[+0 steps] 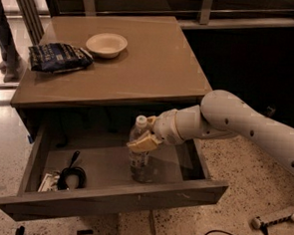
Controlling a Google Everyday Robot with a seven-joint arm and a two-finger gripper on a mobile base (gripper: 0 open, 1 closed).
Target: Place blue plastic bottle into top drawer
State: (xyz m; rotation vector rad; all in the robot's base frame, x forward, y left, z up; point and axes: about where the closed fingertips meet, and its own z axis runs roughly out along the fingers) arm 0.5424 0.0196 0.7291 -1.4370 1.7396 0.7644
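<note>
The top drawer (107, 201) is pulled out under the table. The clear ribbed bottle (140, 161) with a white cap is upright inside it, near the middle, its base just above the drawer floor. My gripper (144, 142) reaches in from the right on the white arm and is at the bottle's upper body, just below the cap. Its pale fingers (141, 145) wrap the bottle's shoulder.
A coiled black cable (71, 176) and a small white item (47, 182) lie in the drawer's left part. On the tabletop (155, 65) sit a pale bowl (106, 44) and a dark blue snack bag (59, 57). A person's leg (4, 36) stands at the far left.
</note>
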